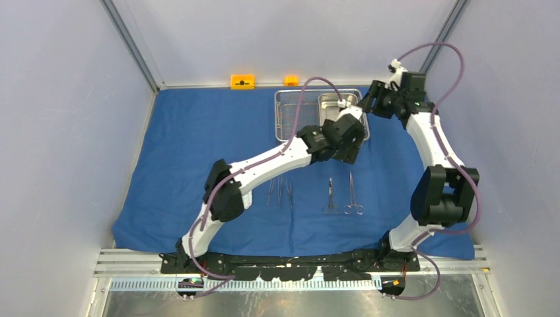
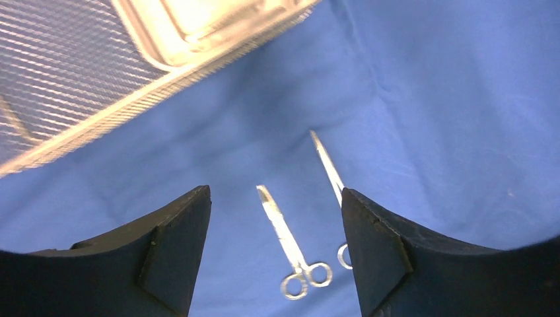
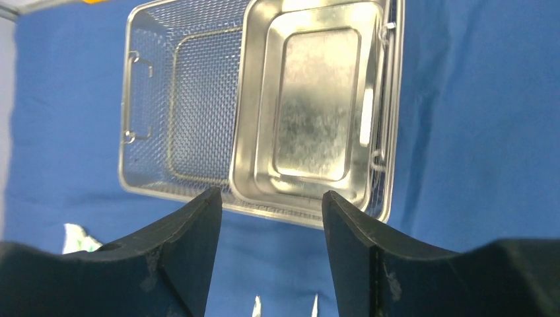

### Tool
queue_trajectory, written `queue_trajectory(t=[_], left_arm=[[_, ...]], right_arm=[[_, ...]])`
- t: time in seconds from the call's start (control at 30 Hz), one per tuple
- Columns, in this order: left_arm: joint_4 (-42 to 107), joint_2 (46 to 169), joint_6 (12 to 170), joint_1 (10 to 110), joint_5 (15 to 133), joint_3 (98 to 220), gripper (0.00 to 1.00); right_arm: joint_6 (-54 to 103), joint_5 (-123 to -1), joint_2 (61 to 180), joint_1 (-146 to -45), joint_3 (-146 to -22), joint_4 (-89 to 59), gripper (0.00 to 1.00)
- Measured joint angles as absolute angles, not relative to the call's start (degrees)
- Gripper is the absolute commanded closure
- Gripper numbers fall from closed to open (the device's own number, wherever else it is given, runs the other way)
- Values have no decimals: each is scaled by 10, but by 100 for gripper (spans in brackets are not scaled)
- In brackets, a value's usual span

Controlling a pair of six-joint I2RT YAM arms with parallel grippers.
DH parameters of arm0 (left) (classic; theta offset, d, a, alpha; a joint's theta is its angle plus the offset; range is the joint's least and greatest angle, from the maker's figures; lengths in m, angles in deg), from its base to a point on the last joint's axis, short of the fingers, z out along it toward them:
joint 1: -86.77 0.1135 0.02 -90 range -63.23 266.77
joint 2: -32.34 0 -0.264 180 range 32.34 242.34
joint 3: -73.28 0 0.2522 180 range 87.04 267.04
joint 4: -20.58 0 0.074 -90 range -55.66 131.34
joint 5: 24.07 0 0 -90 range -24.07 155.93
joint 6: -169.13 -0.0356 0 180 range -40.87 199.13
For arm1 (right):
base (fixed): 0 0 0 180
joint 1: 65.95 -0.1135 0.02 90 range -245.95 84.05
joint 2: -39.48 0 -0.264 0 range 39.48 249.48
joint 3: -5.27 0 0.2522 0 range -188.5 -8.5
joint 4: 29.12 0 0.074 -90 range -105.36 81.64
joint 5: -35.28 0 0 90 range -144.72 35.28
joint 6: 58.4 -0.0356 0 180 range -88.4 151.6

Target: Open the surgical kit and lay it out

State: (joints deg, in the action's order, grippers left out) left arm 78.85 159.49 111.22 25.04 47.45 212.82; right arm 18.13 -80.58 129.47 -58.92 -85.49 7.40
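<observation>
Nesting in the mesh basket (image 3: 191, 105), smooth tray (image 3: 310, 112) gleams; left tool (image 2: 276, 191), right tool (image 3: 271, 193) apart

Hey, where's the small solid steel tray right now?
The solid steel tray sits inside the mesh basket, filling its right half, near the far edge of the blue cloth, right of centre in the top view.

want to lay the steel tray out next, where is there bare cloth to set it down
Widest bare patch: the large blue cloth wrap left of the steel mesh basket. A narrower strip along the cloth's near edge. Crowded: around the thin steel scissors and forceps.
</observation>
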Motion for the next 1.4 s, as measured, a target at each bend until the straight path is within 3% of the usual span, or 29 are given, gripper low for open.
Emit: queue_trajectory(t=[0.27, 0.63, 0.83, 1.07, 1.4], left_arm=[[744, 1476, 985, 341, 498, 2031, 27], [745, 1458, 922, 489, 651, 2007, 31], [743, 1478, 944, 554, 768, 2027, 31], [743, 1515, 968, 598, 822, 2035, 31], [744, 1526, 980, 598, 856, 2043, 32]], right_arm=[[239, -687, 1472, -678, -1013, 108, 41], [283, -584, 1694, -710, -1223, 213, 43], [298, -538, 1733, -712, -1276, 269, 42], [315, -511, 1746, -715, -1308, 303, 41], [303, -514, 1775, -726, -1311, 316, 25]])
